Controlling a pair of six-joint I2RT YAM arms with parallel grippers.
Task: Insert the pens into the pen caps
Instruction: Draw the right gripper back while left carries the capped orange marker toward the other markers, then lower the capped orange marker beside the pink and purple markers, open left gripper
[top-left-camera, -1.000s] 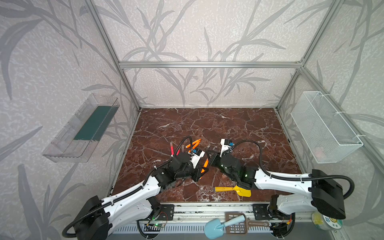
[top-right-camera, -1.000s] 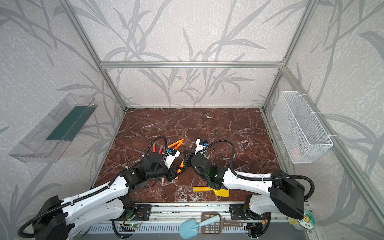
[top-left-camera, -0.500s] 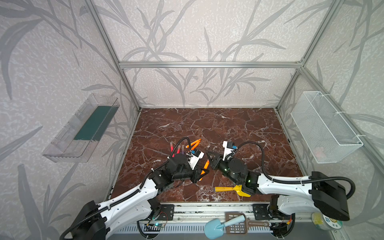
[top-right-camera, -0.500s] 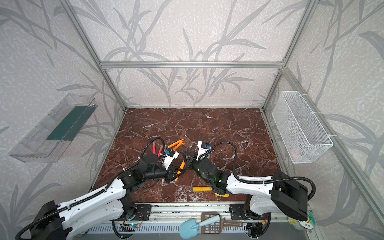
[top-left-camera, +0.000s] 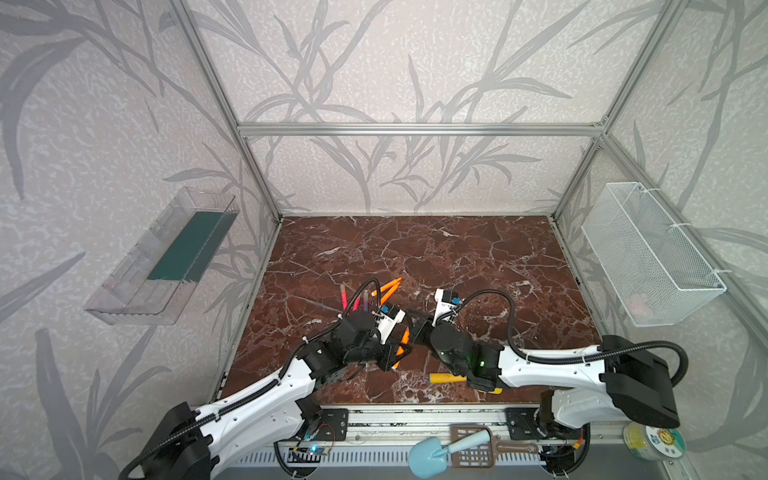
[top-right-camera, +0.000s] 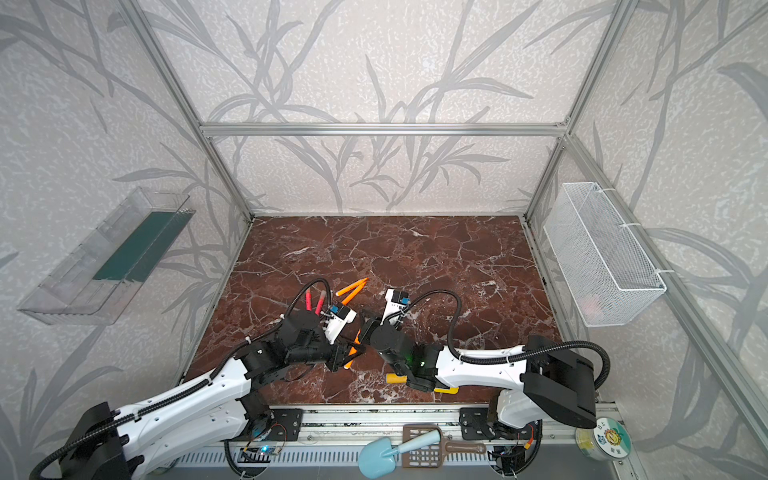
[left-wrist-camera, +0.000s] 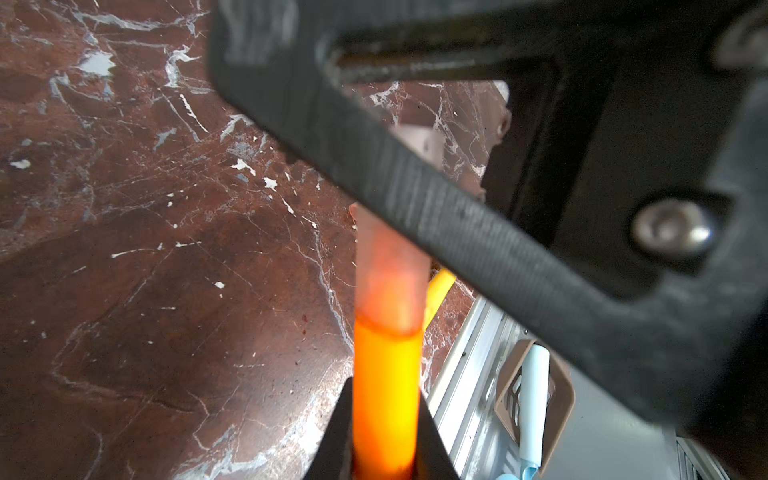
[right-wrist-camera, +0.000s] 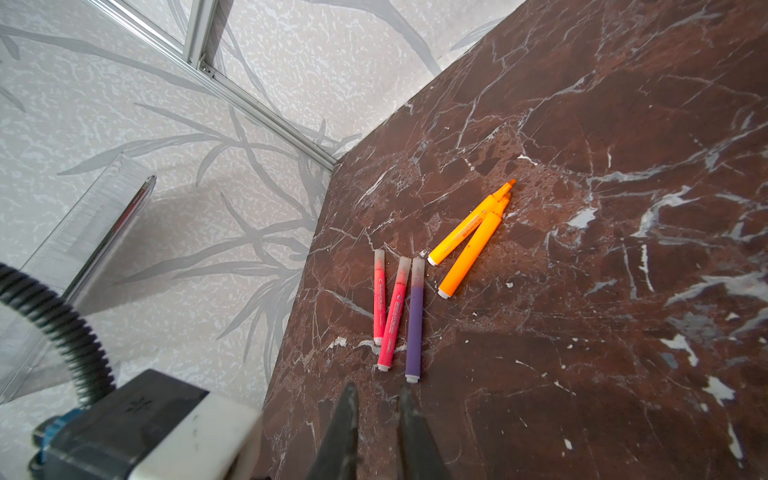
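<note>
My left gripper (left-wrist-camera: 384, 386) is shut on an orange pen (left-wrist-camera: 384, 357), and a translucent pen cap (left-wrist-camera: 390, 274) sits over the pen's tip. The cap's far end runs behind a finger (left-wrist-camera: 415, 187) of my right gripper (right-wrist-camera: 376, 395). That gripper's tips stand almost together with nothing showing between them. In both top views the grippers meet tip to tip, left (top-left-camera: 397, 353) and right (top-left-camera: 413, 328), at the front middle. Behind them lie two pink-red pens (right-wrist-camera: 379, 307) and a purple pen (right-wrist-camera: 414, 328), all capped. Two orange pens (right-wrist-camera: 469, 245) lie with bare tips.
A yellow toy shovel (top-left-camera: 446, 378) lies near the front edge, partly under my right arm. A blue scoop and a brown sieve (top-left-camera: 457, 451) rest on the front rail. A clear tray (top-left-camera: 166, 257) hangs on the left wall. A white wire basket (top-left-camera: 648, 253) hangs on the right wall.
Both grippers have shifted a little toward the front edge, still tip to tip around the orange pen. Neither gripper's jaws have changed.
</note>
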